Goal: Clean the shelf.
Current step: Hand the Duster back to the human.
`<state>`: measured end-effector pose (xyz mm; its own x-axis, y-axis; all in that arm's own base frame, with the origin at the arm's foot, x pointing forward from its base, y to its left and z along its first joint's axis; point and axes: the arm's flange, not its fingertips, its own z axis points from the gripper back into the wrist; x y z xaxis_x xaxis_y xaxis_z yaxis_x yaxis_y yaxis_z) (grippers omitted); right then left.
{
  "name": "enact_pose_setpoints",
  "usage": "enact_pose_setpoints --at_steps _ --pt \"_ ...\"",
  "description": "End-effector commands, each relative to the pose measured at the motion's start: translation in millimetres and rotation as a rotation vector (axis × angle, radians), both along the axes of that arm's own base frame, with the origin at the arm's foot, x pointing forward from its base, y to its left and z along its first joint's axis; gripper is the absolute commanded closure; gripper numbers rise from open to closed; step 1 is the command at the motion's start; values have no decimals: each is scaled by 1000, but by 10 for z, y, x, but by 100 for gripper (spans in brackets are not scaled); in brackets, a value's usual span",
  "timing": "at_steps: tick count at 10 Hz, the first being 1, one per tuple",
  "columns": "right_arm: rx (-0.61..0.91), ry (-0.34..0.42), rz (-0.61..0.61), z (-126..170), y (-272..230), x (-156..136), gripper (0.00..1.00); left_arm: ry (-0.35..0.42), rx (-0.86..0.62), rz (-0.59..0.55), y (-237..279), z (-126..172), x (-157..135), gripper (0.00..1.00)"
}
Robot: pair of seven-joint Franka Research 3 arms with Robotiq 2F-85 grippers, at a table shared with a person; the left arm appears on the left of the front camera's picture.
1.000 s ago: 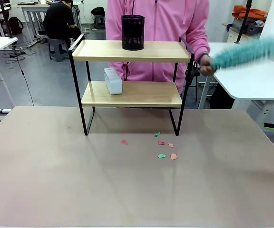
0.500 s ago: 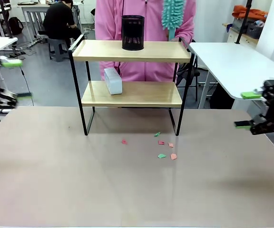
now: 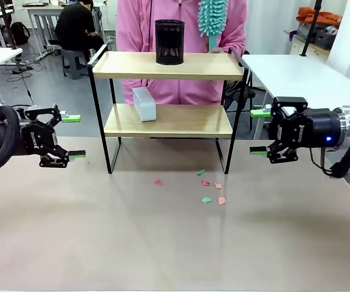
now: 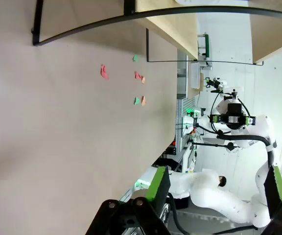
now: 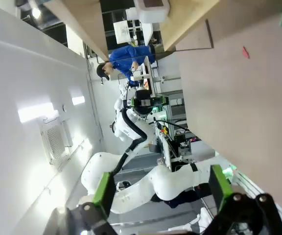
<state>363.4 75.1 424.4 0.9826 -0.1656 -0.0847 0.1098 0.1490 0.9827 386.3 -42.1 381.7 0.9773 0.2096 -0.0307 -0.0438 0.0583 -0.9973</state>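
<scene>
Both arms have swung inward since half a second ago and now flank the shelf, and the duster has shifted slightly left behind the top board. Near side of the tabletop (image 3: pixel 163 243) is bare brown surface. Small paper scraps (image 3: pixel 211 190), red, green and orange, lie on it just in front of the shelf's right legs. Left pincer (image 3: pixel 73 137) hovers over the tabletop's left edge, fingers spread wide, holding nothing, pointing toward the shelf. Right pincer (image 3: pixel 259 131) hovers at the right side, also spread wide and empty, just beside the shelf's right legs. Shelf (image 3: pixel 168 120) stands upright on the far middle of the tabletop, between the two pincers. White box (image 3: pixel 144 103) sits on the lower board, left part. Black mesh cup (image 3: pixel 169 41) stands upright on the top board, near its middle. Behind the shelf a person in a pink top (image 3: pixel 175 36) holds a teal duster (image 3: pixel 212 17) upright above the top board's right part.
</scene>
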Motion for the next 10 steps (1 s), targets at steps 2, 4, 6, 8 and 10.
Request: enact_pose_setpoints --at_steps 2,4,6,8,10 --pt "-37 -40 44 150 -132 -110 0 -18 -11 -30 44 175 -73 0" --pt "-37 -40 44 150 -132 -110 0 -18 -11 -30 44 175 -73 0" --pt "-37 -40 44 150 -132 -110 0 -18 -11 -30 44 175 -73 0" --pt "-37 -40 44 150 -132 -110 0 -18 -11 -30 44 175 -73 0" --pt "-37 -40 44 150 -132 -110 0 -18 -11 -30 44 175 -73 0"
